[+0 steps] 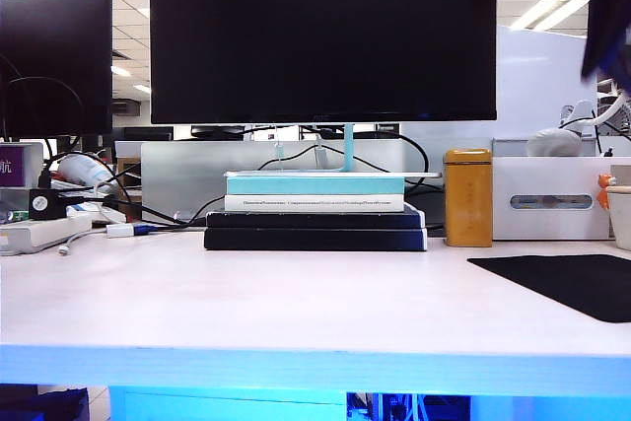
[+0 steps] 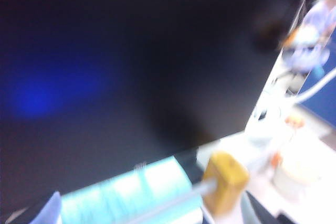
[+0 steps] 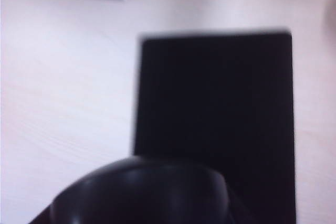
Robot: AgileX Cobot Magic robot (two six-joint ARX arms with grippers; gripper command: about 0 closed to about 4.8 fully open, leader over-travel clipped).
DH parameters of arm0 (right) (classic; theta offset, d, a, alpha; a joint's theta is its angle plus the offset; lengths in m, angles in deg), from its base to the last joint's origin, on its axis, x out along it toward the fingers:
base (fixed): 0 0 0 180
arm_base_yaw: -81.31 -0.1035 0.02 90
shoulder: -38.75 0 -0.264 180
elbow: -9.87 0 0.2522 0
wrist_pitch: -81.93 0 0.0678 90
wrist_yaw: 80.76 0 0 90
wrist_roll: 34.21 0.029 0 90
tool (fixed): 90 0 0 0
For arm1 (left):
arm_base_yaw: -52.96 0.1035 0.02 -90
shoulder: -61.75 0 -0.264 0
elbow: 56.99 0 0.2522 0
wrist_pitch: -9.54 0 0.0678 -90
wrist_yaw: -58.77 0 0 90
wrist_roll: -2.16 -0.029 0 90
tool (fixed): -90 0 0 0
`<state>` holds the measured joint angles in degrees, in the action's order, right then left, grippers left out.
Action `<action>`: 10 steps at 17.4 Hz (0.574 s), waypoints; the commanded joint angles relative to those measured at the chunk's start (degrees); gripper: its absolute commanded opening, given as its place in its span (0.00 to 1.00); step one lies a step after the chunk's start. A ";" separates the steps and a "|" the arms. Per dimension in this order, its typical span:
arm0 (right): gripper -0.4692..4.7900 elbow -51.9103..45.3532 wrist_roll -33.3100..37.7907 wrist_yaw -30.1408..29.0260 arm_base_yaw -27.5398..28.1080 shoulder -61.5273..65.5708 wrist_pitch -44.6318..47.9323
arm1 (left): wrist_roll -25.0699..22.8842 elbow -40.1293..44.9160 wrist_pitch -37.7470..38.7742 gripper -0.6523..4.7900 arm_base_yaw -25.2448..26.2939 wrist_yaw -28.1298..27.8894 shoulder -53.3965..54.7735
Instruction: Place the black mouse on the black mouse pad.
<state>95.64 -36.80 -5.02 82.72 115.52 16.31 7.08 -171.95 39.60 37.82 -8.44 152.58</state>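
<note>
The black mouse [image 3: 142, 192] fills the near edge of the right wrist view as a smooth, slightly glossy low dome, blurred by motion. It sits right under the camera, where the right gripper carries it. Beyond the mouse lies the black mouse pad [image 3: 215, 124], a thin matte rectangle with a fabric-like surface, flat on the pale, faintly grained table [image 3: 63, 93]. The mouse appears above the pad's near edge; it is held clear of the pad.

In the exterior view the pad [image 1: 572, 283] lies to the right of the yellow tin [image 1: 467, 196], a tall rectangular metal-looking box. A dark blurred shape at the top right corner of that view may be an arm. Left of the tin, a stack of books [image 1: 315, 214] carries the large black monitor [image 1: 322, 35] on a slim pale-blue stand.

The left wrist view is heavily blurred, showing the monitor's dark screen [image 2: 131, 66] and the tin [image 2: 224, 182]. The left gripper's fingertips show at the bottom corners there; its jaws stand wide apart.
</note>
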 commanded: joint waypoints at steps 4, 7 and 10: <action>0.58 0.35 -2.19 5.68 -1.40 10.91 2.54 | -2.97 -0.35 0.57 1.00 0.00 -0.07 -4.46; 0.58 0.33 -2.16 6.86 -1.42 17.75 6.16 | -2.97 -0.35 1.07 1.00 0.00 -0.04 -5.51; 0.58 0.33 -2.14 6.88 -1.42 22.49 9.18 | -2.99 -0.33 1.31 1.00 0.00 -0.04 -5.95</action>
<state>95.64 -38.77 1.93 81.28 137.67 23.59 4.31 -172.00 41.17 37.73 -8.49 146.94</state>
